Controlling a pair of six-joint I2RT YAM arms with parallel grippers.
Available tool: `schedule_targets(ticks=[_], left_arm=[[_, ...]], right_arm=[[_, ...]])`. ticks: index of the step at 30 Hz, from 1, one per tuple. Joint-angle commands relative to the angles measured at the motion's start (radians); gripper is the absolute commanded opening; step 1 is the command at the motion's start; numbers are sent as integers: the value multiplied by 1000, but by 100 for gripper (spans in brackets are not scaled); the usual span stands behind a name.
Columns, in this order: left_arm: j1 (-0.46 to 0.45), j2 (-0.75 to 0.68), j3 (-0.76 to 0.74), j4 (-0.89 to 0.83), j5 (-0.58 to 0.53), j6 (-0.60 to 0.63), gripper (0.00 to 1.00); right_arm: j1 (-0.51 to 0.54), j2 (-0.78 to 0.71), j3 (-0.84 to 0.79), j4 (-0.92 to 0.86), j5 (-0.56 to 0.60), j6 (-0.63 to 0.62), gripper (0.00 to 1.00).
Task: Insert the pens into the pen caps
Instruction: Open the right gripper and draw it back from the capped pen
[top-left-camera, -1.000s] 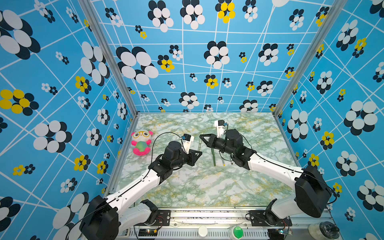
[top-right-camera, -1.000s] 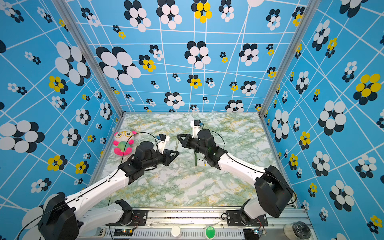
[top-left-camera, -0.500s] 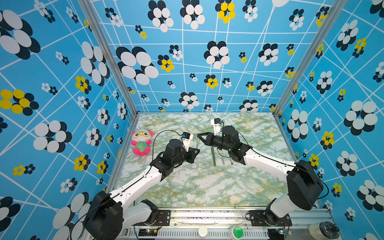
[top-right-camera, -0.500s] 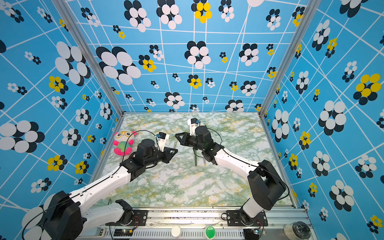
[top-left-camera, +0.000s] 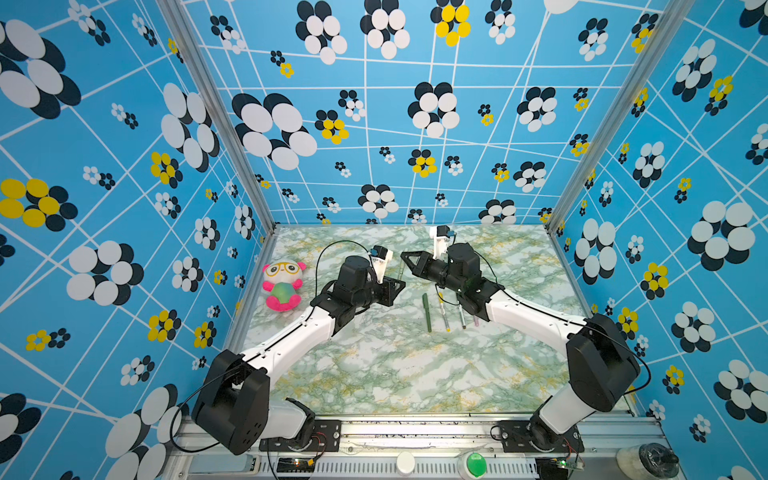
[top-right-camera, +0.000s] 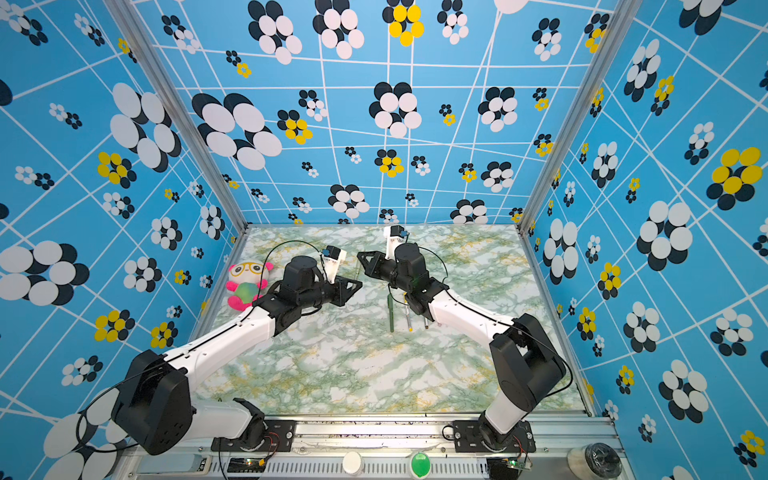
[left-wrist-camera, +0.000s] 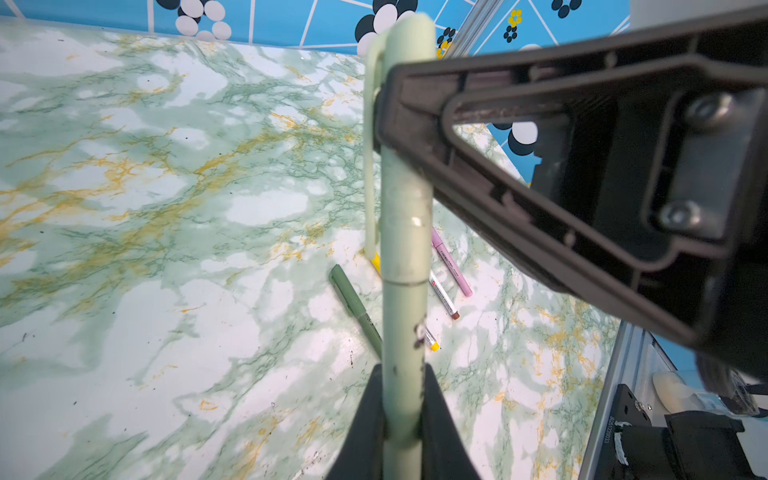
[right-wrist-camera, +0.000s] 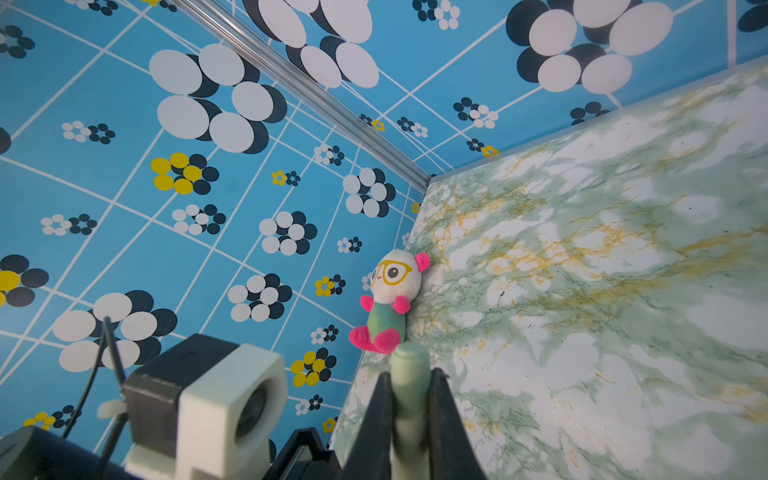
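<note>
**Pale green pen (left-wrist-camera: 403, 332) and pale green cap (left-wrist-camera: 405, 187) joined in mid-air**

The left gripper (left-wrist-camera: 403, 415) is clenched on the pen's barrel and the right gripper (right-wrist-camera: 409, 399) grasps the pale green cap. Both hold above the desk (top-left-camera: 395, 374), probably so each arm can push along one shared line.

The left wrist view shows the cap's mouth meeting the barrel at a seam, so the cap looks seated or nearly so. The right wrist view shows only the cap's closed end. In both top views the pen is a thin sliver between the gripper tips.

Near the right arm, four other pens (top-left-camera: 444, 313) lie side by side, well apart from the plush toy (top-left-camera: 282, 291).
</note>
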Motion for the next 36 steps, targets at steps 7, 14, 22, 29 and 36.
schedule_targets(ticks=[7,14,22,29,36], left_arm=[[66,27,233,430,-102,15,0],[70,33,211,426,-98,-7,0],[55,18,94,394,-99,-60,0],[-2,-2,-101,335,-119,-166,0],[-79,-14,-158,103,-230,-328,0]], right_arm=[[97,79,-60,-257,-334,34,0],[94,67,-63,-250,-331,30,0],[13,-13,9,-292,-317,-27,2],[-116,-108,249,-504,-283,-179,27],[-143,-234,228,-576,-107,-240,42]])
